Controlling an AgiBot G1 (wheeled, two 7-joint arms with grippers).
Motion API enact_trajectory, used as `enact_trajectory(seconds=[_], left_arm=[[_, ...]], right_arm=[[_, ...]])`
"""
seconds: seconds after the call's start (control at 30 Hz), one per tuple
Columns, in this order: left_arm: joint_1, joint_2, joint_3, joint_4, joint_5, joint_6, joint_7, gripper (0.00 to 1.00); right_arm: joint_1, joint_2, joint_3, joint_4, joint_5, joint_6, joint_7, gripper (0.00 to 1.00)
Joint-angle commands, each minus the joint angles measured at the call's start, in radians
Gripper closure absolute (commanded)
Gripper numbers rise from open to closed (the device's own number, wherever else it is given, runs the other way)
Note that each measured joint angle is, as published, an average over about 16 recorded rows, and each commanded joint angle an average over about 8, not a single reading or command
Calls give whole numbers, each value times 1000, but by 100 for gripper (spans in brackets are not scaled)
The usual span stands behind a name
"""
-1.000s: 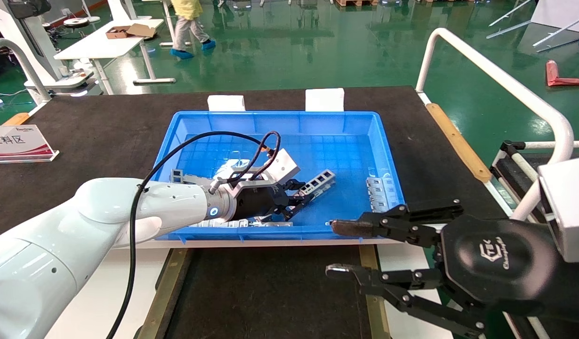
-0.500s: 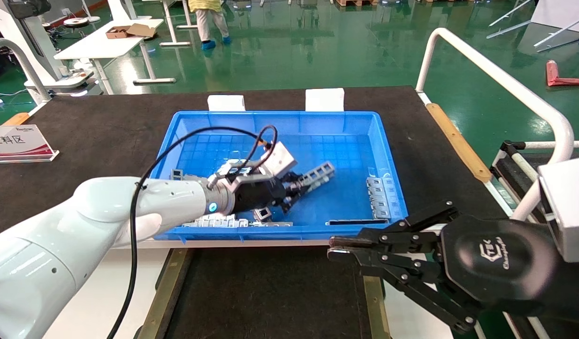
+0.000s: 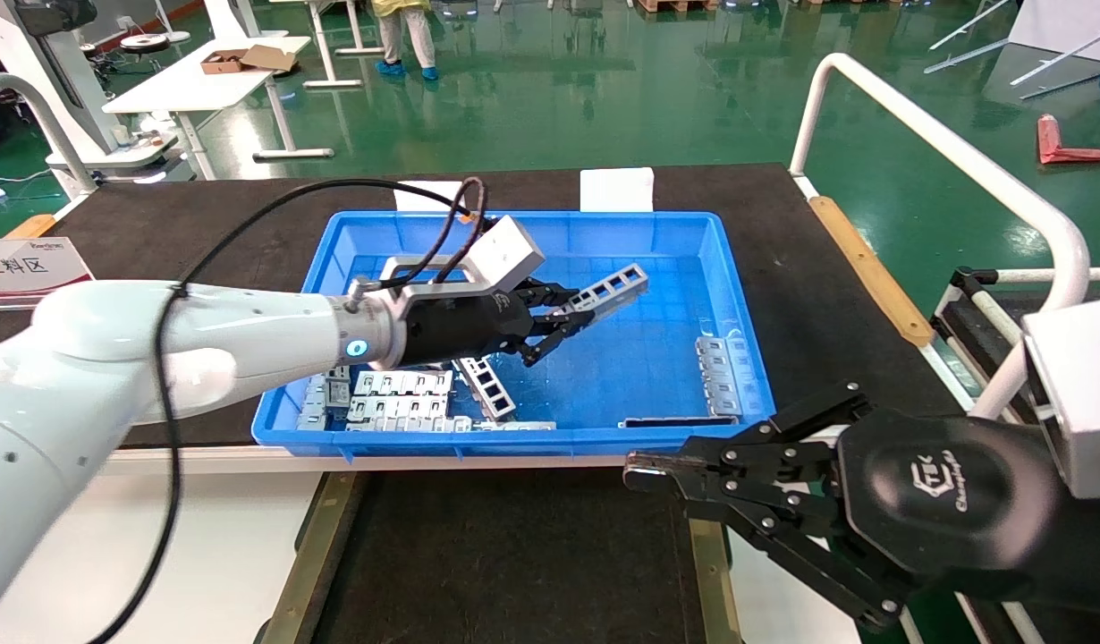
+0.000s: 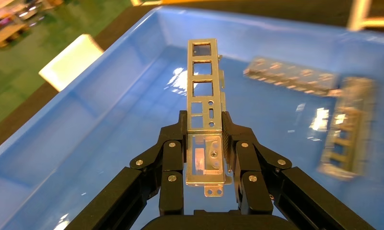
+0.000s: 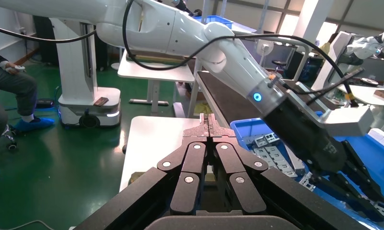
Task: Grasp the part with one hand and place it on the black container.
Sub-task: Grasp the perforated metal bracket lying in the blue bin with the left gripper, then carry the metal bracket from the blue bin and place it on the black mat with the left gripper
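My left gripper (image 3: 559, 324) is shut on the part (image 3: 611, 290), a slim silver bracket with a row of rectangular windows, and holds it in the air above the blue bin (image 3: 733, 295). In the left wrist view the part (image 4: 203, 81) sticks out past my left gripper (image 4: 204, 127), clamped at its lower end. The black container (image 3: 514, 555), a felt-floored tray with tan side rails, lies in front of the bin. My right gripper (image 3: 635, 465) is shut and empty over the tray's right rail; it also shows in the right wrist view (image 5: 209, 125).
More ladder brackets (image 3: 487, 386) and slotted silver plates (image 3: 398, 385) lie at the bin's near left, others (image 3: 715, 371) at its right, with a grey strip (image 3: 671, 420) by the front wall. A white railing (image 3: 943, 152) runs along the right. A sign (image 3: 31, 268) stands at far left.
My left gripper has lifted the part off the bin floor and moved it up. My right gripper has closed from open and stays over the tray's right rail.
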Motion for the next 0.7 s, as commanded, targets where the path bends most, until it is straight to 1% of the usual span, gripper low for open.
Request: enact_trajectory(seconds=[0.03,0.37,0.53,0.7], left_arm=[[-7,-12,-12,10,-18,49,19,100],[-2,-102,-59,16,-117,447,96,100],[16,-155,-59,9,-128,575,110,100],[67,-225,-52,-40,-131,648,111,100]], right_arm=[[0,0,0,0,0,0,0,100],[0,0,0,0,0,0,0,100],[0,0,0,0,0,0,0,100],[0,0,0,0,0,0,0,100]])
